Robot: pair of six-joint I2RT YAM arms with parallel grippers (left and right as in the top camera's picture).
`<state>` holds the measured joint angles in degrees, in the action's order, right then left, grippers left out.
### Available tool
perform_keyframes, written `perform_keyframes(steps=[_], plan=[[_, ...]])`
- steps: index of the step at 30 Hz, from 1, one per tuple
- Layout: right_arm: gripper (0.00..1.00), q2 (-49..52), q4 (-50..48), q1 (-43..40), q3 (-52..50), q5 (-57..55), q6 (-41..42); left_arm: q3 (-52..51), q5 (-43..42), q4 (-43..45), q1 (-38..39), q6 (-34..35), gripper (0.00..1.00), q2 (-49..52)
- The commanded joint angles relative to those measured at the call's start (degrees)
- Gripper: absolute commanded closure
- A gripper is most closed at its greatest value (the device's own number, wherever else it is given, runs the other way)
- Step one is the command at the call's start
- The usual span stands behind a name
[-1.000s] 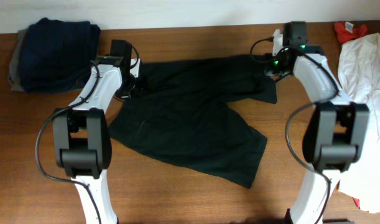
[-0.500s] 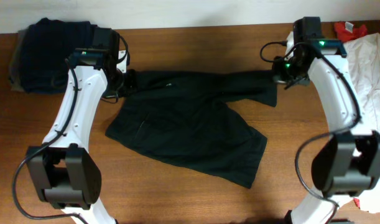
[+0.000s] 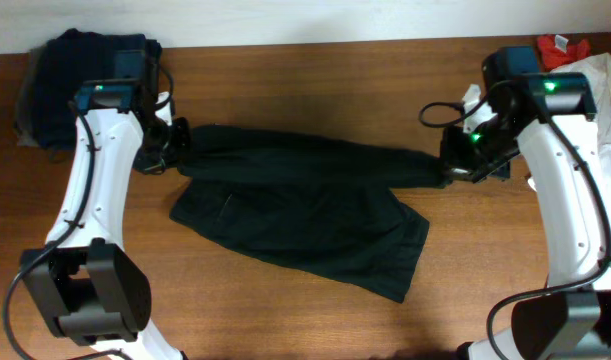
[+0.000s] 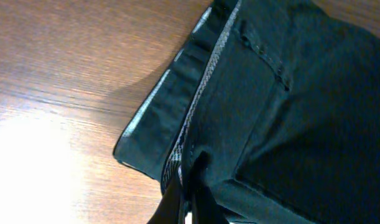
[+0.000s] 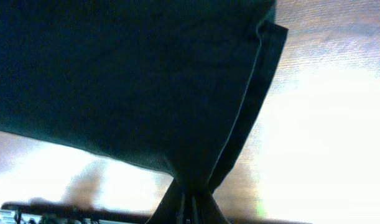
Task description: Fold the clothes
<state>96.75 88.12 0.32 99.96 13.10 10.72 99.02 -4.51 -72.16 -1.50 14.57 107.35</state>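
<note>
Navy pile far left looks done. Left gripper jaws are clenched on the left end of the black garment, and right gripper jaws pinch its right end. The garment lies mid-tabletop, far edge taut, near part rumpled. We judge no fold made yet. White garment crowds the right edge. There's open room on the near side.

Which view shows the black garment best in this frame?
Overhead: it shows the whole black garment, its top edge stretched between the left gripper and right gripper, the rest lying on the table. Each wrist view shows only the pinched end and nearby folds.
</note>
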Motion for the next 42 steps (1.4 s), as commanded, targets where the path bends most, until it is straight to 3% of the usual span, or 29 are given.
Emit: perform_keyframes(steps=[1, 5, 8, 24, 30, 37, 42], plan=[[0.96, -0.6, 1.6, 3.3, -1.4, -3.5, 0.8, 0.8, 4.5, -0.6, -3.2, 1.2, 0.99, -1.5], [0.96, -0.7, -0.3, 11.0, -8.1, -4.3, 1.9, 0.8, 4.5, -1.3, -3.7, 1.3, 0.99, -1.5], [0.96, -0.7, -3.1, 14.6, -12.8, -10.5, 7.9, 0.8, 5.3, -1.8, -4.0, 1.3, 0.99, -1.5], [0.96, -2.1, -3.7, 15.8, -19.9, -11.7, 10.8, 0.8, 11.2, -14.4, -6.7, 2.6, 0.99, -1.5], [0.96, -3.2, -2.8, 22.4, -19.9, -11.6, 10.8, -0.7, 12.6, -18.0, -6.7, 2.6, 0.99, -1.5], [0.96, -3.2, -3.0, 26.0, -21.7, -11.8, 12.8, -8.2, 13.7, -16.9, -6.7, 2.8, 0.99, -1.5], [0.96, -3.2, -8.3, 25.9, -28.8, -11.2, 13.8, -10.9, 13.8, -15.2, -7.8, 4.1, 0.99, -1.5]])
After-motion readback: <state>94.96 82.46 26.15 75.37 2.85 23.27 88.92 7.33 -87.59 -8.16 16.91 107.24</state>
